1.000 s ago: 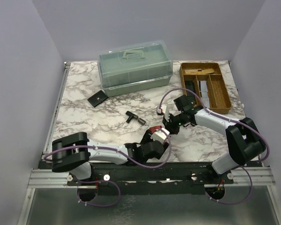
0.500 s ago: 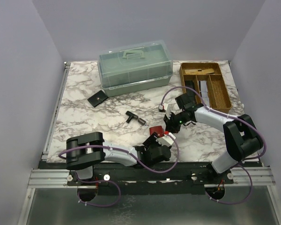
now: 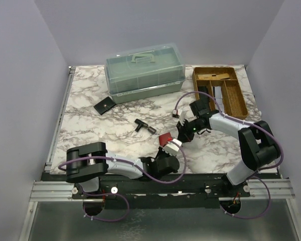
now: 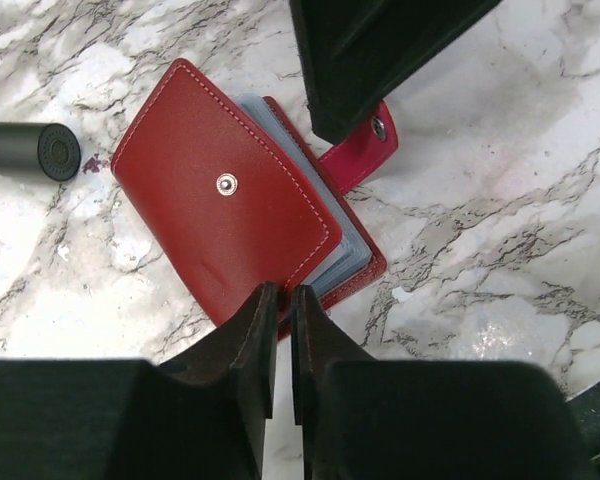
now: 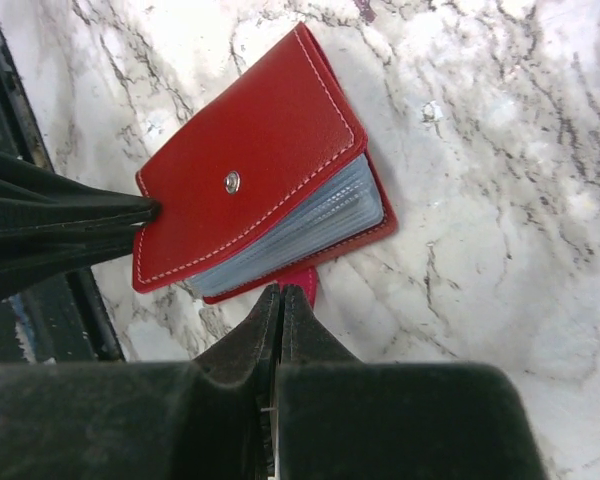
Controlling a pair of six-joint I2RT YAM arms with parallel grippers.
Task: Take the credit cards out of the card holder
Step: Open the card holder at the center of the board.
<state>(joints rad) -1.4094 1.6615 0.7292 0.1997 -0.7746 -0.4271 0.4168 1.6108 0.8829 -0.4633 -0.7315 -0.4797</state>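
The red card holder lies on the marble between both grippers, its snap cover lifted a little. Pale grey-blue plastic card sleeves show as a stack between the covers, edges also seen in the left wrist view. My left gripper is shut on the near edge of the cover; in the top view the left gripper sits just below the holder. My right gripper is shut on the holder's red strap, and in the top view the right gripper stands to the holder's right.
A black T-shaped tool lies left of the holder, its round end close by. A black wallet, a green lidded box and a brown tray stand further back.
My left gripper closed its jaws on the cover's edge. The right gripper stayed shut beside the holder, shifting only slightly.
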